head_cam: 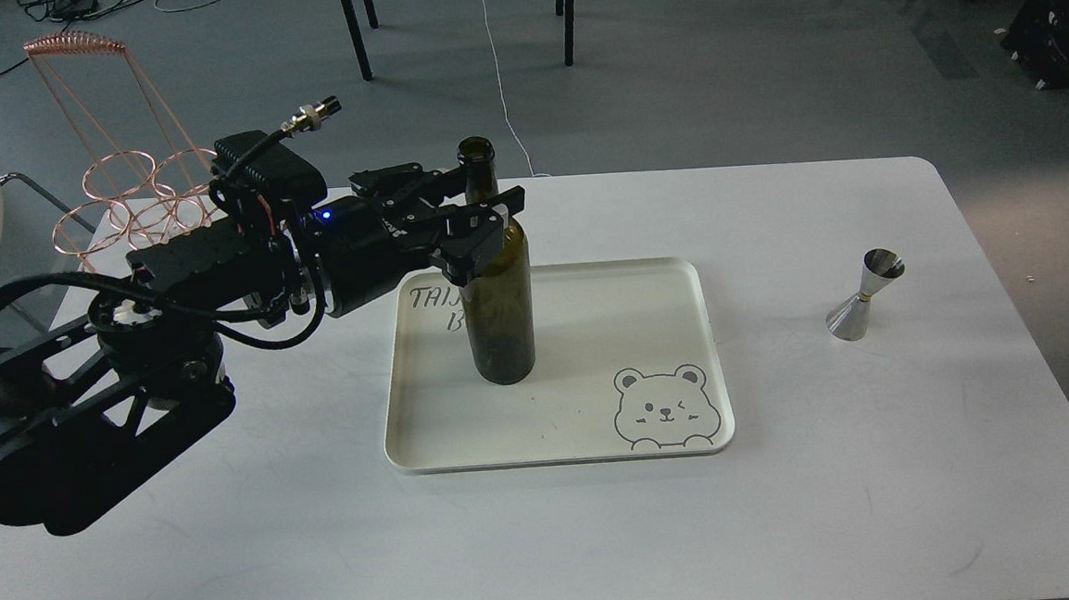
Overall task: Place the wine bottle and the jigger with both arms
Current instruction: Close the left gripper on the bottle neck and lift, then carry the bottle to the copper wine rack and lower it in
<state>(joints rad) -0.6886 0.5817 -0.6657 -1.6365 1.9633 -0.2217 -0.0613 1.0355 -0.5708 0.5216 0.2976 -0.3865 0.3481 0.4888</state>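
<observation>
White table [549, 540] filled the lower part of the frame, wine bottle [497, 293] upright on the cream tray [672, 278] at centre, left gripper [482, 206] fingers apart around its shoulder, jigger [865, 296] at right.

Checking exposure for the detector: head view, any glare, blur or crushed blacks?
Head view: sharp, no motion blur; dim, cool overall light. The table is not blown out, shadows are soft. The jigger shows small bright highlights. The wine bottle reads very dark, and the left gripper merges with it, so its fingers are hard to separate. The right gripper is out of frame.
</observation>
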